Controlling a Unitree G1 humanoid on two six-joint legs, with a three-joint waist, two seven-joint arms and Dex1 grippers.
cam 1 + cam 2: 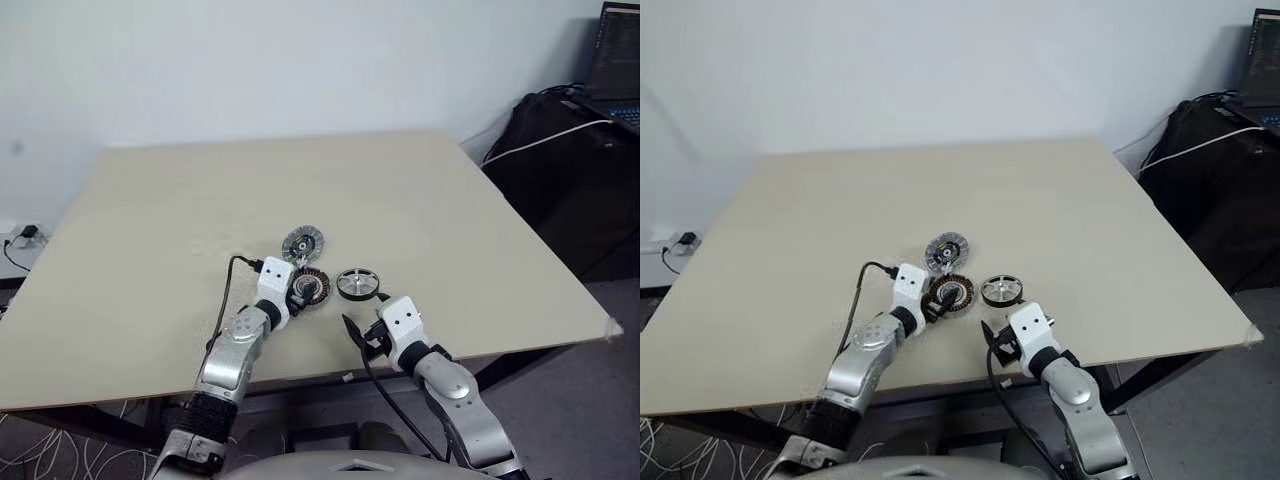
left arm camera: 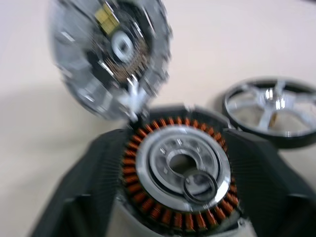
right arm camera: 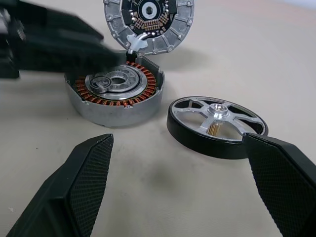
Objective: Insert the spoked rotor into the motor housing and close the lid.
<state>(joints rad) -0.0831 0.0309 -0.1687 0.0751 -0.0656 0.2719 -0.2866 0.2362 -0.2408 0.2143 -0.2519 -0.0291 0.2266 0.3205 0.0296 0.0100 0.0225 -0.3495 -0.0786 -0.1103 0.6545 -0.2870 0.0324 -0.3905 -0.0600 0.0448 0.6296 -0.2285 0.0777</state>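
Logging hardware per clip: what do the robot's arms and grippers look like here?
Both arms have silver-grey metallic forearm shells ending in white blocky wrist housings with small dark dots. A black cable loops along each wrist. The left gripper and right gripper each have two wide black fingers; the right one's finger pads carry a fine knurled texture. The left forearm has a black textured band near the elbow.

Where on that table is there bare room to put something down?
The table is bare along its far half and both sides. It is crowded near the front edge, where lid, motor housing and spoked rotor cluster by both grippers.
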